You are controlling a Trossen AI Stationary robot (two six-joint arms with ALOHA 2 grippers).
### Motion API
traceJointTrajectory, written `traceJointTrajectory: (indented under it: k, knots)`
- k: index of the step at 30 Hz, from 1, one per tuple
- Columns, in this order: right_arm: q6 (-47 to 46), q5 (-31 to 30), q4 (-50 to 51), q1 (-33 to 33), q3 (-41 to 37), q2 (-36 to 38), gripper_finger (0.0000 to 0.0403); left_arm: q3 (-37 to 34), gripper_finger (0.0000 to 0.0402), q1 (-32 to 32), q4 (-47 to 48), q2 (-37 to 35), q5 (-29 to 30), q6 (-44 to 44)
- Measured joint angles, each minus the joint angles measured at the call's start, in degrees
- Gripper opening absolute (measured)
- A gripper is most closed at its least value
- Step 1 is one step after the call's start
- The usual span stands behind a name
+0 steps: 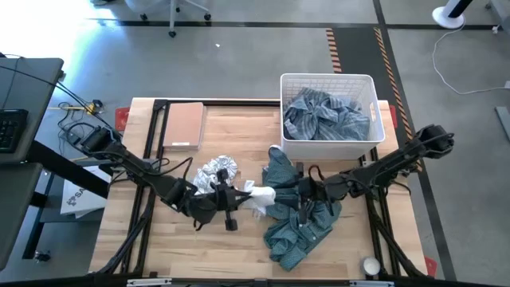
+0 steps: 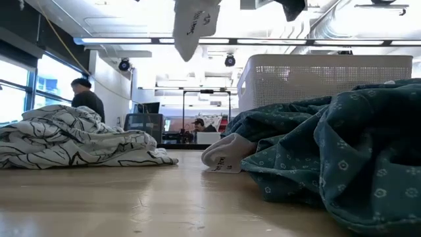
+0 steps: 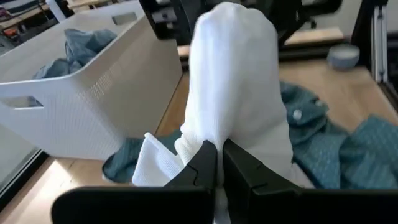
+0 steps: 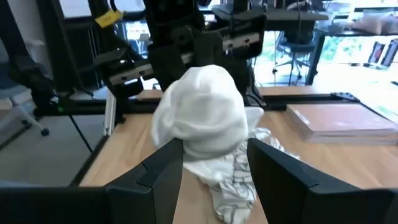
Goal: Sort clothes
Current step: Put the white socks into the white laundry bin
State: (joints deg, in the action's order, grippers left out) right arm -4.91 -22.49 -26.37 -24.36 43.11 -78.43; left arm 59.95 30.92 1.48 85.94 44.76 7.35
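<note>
My left gripper (image 1: 239, 197) is shut on a white sock (image 3: 233, 81), held above the table's middle; it also shows in the low view (image 2: 191, 26). My right gripper (image 4: 214, 155) is open, its fingers on either side of the sock's rounded free end (image 4: 205, 118). A second white sock (image 2: 223, 159) lies on the table against a dark green garment (image 1: 299, 219). A white garment with grey pattern (image 1: 213, 174) lies in a heap to the left. Blue-grey striped clothes (image 1: 327, 115) lie in the white basket (image 1: 368, 80). My left gripper pinches the white sock between its two fingers at a fold (image 3: 211, 140) beside the ribbed cuff (image 3: 152, 165). The fingers come level from the table's left. The sock is lifted clear of the table, bulging away from the fingertips. My right gripper's open fingers (image 4: 168, 165) flank the sock's rounded end; whether they touch it, I cannot tell.
A brown flat box (image 1: 183, 123) lies at the far left of the table. A small grey round object (image 1: 371, 265) sits at the near right corner. The basket stands at the far right. People show in the room beyond the table (image 2: 85, 99).
</note>
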Motion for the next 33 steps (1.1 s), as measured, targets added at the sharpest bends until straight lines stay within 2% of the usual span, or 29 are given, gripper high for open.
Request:
traceJointTrajectory:
  k: [3,7,12,15,19,22,25,29,31,33]
  knots:
    - [0.0,2.0,-2.3,0.2,0.0,-1.3,0.0176,0.0,0.0007,0.0,-1.8,0.1,-0.2,-0.5]
    - [0.0,7.6,-6.8,0.9,0.0,-3.6,0.0176,0.0,0.0007,-0.3,-3.0,0.9,-0.8,-1.0]
    - [2.2,8.9,-13.4,1.5,0.0,-5.6,0.0166,0.0,0.0007,-0.9,-5.0,2.5,-0.9,-1.1]
    - [1.5,9.0,-13.2,1.9,0.0,-5.6,0.0121,0.0,0.0007,-0.9,-4.9,3.4,-1.0,-1.0]
    - [-0.7,9.3,-11.5,2.7,0.0,-5.6,0.0023,0.0,0.0011,-0.9,-4.8,3.4,-0.7,-0.6]
    - [-0.9,8.4,-10.6,2.7,0.0,-5.5,0.0015,0.0,0.0022,-0.9,-4.5,3.4,0.3,-0.5]
    - [1.6,3.6,-10.1,2.3,0.0,-3.1,0.0009,0.0,0.0039,-0.4,-1.6,3.2,2.8,1.2]
    - [10.2,-5.3,-3.5,0.8,0.0,5.0,0.0007,0.1,0.0064,0.8,6.1,2.2,5.2,7.2]
    - [13.3,-11.6,2.2,0.4,0.0,10.1,0.0007,0.1,0.0071,1.2,8.6,2.2,5.5,10.2]
    - [16.2,-20.3,7.8,0.8,0.0,14.9,0.0004,0.0,0.0076,1.5,10.7,2.2,5.8,12.0]
